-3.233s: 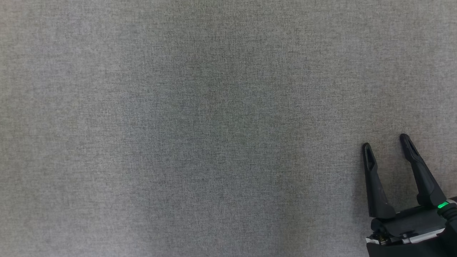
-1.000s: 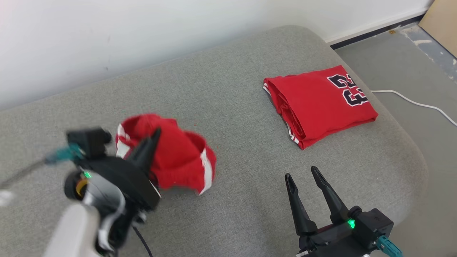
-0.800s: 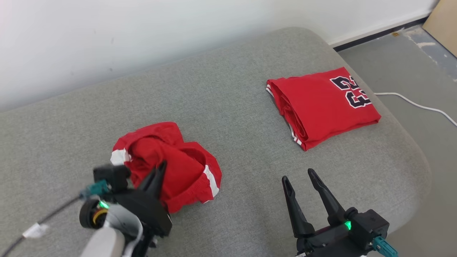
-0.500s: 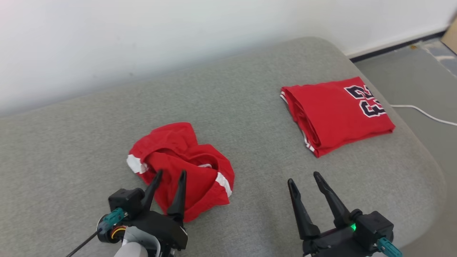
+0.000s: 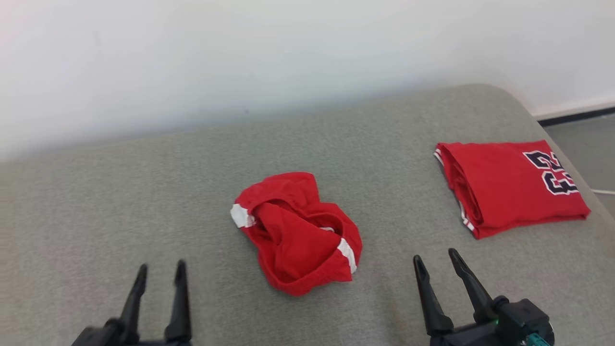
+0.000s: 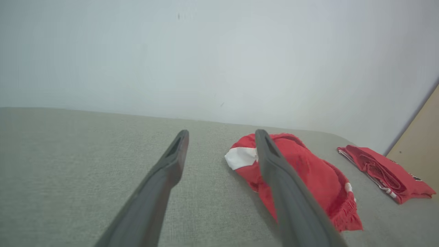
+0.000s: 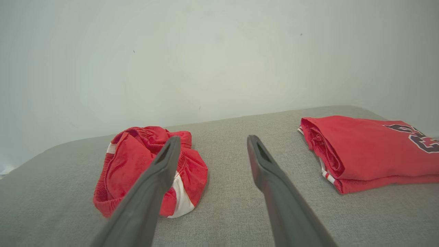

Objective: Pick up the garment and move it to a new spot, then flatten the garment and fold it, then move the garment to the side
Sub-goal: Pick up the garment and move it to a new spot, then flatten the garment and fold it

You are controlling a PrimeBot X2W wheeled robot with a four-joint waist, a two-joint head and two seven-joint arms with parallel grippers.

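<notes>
The garment (image 5: 298, 235), a crumpled pair of red shorts with white side stripes, lies in a heap in the middle of the grey cushion (image 5: 144, 192). My left gripper (image 5: 161, 265) stands open at the lower left, well clear of the heap, with nothing between its fingers. My right gripper (image 5: 435, 255) is open at the lower right, also apart from the heap. The left wrist view has the garment (image 6: 315, 171) just right of the open left gripper (image 6: 222, 132). From the right wrist, the garment (image 7: 127, 164) sits to the left of the open right gripper (image 7: 213, 138).
A folded red jersey (image 5: 509, 187) with dark numbers lies at the cushion's right end, also seen as the jersey (image 6: 384, 168) and the jersey (image 7: 370, 144). A white wall (image 5: 288, 57) runs behind the cushion. Grey floor (image 5: 586, 139) drops off at the right.
My left gripper opened, let go of the garment and drew back to the lower left. The garment now lies loose on the cushion. The camera turned, shifting the scene rightward.
</notes>
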